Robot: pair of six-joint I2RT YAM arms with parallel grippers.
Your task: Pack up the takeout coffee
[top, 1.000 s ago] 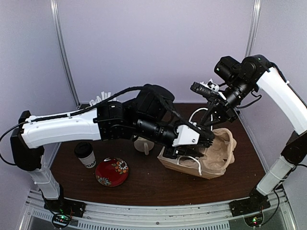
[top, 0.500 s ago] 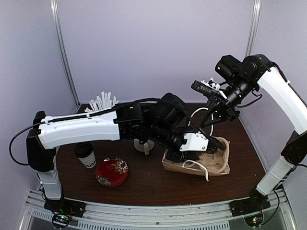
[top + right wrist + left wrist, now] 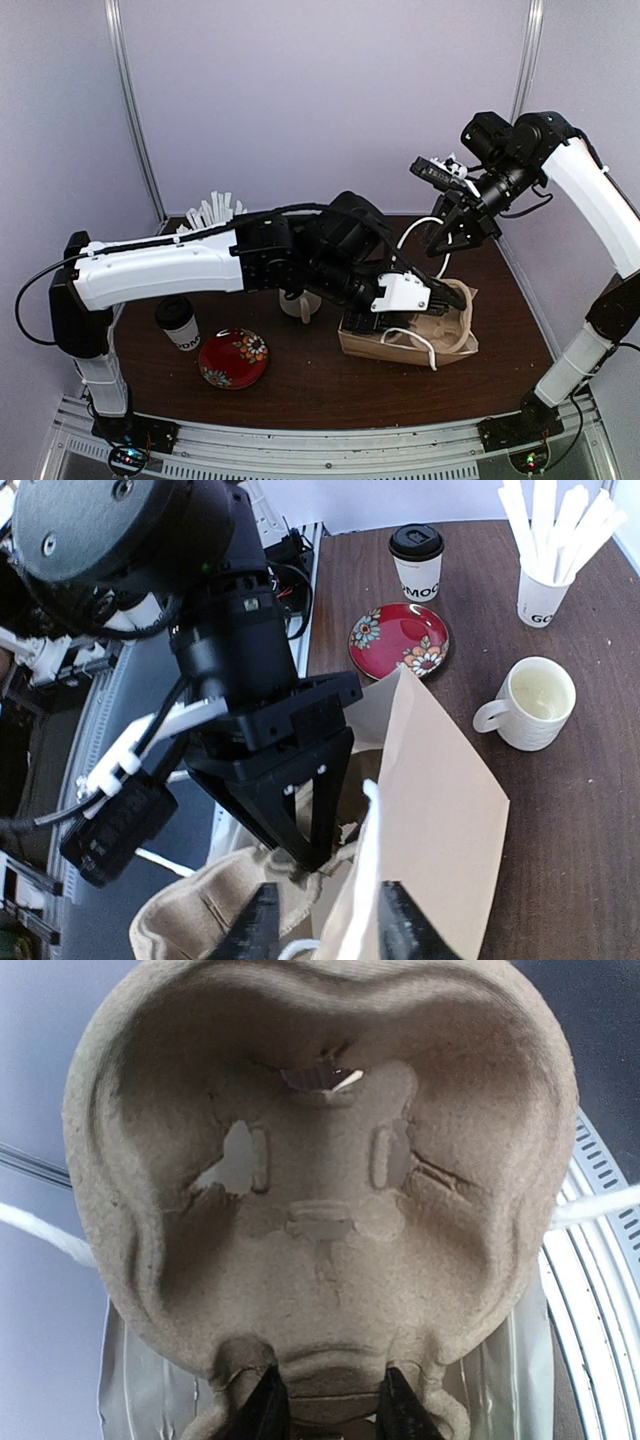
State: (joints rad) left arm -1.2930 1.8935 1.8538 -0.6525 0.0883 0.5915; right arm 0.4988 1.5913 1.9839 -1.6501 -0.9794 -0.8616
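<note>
The takeout coffee (image 3: 181, 323), a white paper cup with black lettering and a black lid, stands at the table's left; it also shows in the right wrist view (image 3: 416, 560). My left gripper (image 3: 437, 297) is shut on the rim of a tan pulp cup carrier (image 3: 320, 1160) and holds it in the mouth of the brown paper bag (image 3: 400, 345). My right gripper (image 3: 447, 240) is open at the bag's white cord handle (image 3: 368, 830) above the bag (image 3: 440, 790). The carrier's far part is inside the bag (image 3: 190, 910).
A white ceramic mug (image 3: 300, 303) stands just left of the bag. A red flowered plate (image 3: 233, 358) lies beside the coffee. A paper cup of white straws (image 3: 213, 213) stands at the back left. The left arm stretches across the table's middle.
My left gripper has lowered the carrier from above the bag into its mouth, and the bag has sunk lower. My right gripper has moved slightly right and up.
</note>
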